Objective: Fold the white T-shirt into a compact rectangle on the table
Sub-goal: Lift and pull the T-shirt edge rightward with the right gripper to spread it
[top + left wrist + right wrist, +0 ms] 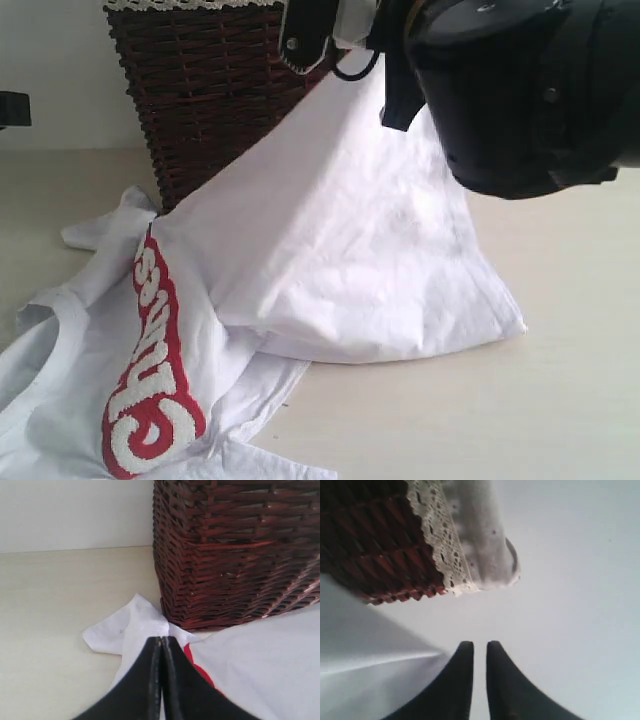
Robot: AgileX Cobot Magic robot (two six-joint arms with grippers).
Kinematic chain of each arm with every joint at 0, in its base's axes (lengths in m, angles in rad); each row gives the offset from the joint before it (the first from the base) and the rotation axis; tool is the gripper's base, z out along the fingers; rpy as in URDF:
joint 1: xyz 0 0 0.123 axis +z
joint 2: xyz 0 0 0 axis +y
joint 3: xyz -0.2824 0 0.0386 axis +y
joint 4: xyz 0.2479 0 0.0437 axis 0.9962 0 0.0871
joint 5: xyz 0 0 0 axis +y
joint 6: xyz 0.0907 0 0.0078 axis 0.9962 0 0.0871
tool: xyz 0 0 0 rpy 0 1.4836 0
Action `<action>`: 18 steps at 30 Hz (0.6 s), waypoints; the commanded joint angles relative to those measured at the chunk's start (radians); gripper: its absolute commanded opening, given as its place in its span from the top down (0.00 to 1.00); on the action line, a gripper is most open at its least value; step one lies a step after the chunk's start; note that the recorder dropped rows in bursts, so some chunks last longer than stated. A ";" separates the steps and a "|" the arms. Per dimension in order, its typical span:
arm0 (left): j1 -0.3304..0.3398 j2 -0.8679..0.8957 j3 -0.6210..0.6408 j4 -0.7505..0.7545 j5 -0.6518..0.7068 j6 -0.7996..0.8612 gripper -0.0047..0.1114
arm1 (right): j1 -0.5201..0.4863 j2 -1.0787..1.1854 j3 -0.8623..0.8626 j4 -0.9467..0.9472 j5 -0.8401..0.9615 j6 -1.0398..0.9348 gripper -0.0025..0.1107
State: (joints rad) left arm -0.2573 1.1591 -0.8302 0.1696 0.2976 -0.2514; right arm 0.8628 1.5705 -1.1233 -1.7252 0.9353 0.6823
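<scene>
The white T-shirt [330, 250] lies across the left of the table [540, 400], its red lettered band [150, 390] face up. One broad panel is drawn up into a slope toward the right gripper [480, 644], which is high beside the wicker basket [200, 100] at the tabletop's far side. Its jaws stand a narrow gap apart. The cloth runs up to the outer side of one finger, but I cannot tell whether it is still caught there. The left gripper [161, 639] hangs with jaws pressed together over a sleeve [125, 630], and no cloth shows between them.

The fold looks half made. It would likely go best if the raised panel is carried over the lettering, lowered flat with its edges aligned, and let go only when low. Dropped from this height, it may bunch or snag the basket's lace liner [445, 545].
</scene>
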 commanded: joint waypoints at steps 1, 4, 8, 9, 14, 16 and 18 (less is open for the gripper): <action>-0.060 0.020 0.007 -0.004 0.031 0.101 0.96 | -0.049 -0.001 -0.012 -0.019 0.023 0.004 0.64; -0.125 0.058 0.007 -0.004 0.088 0.182 0.96 | -0.064 -0.001 -0.012 -0.008 0.092 0.017 0.56; -0.223 0.129 0.007 -0.008 0.189 0.285 0.96 | -0.064 -0.001 -0.012 0.052 0.175 0.085 0.60; -0.248 0.152 0.007 -0.020 0.232 0.338 0.96 | -0.064 -0.001 -0.012 0.087 0.177 0.076 0.62; -0.392 0.315 0.007 -0.179 0.457 0.622 0.96 | -0.064 -0.001 -0.012 0.241 0.170 0.040 0.73; -0.403 0.456 0.007 -0.181 0.473 0.633 0.96 | -0.064 -0.001 -0.012 0.291 0.170 0.023 0.73; -0.403 0.519 0.007 -0.181 0.473 0.631 0.96 | -0.064 -0.001 -0.012 0.308 0.170 0.023 0.73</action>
State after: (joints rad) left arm -0.6544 1.6080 -0.8274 0.0000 0.7638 0.3694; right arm 0.8027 1.5705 -1.1290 -1.4393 1.0959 0.7141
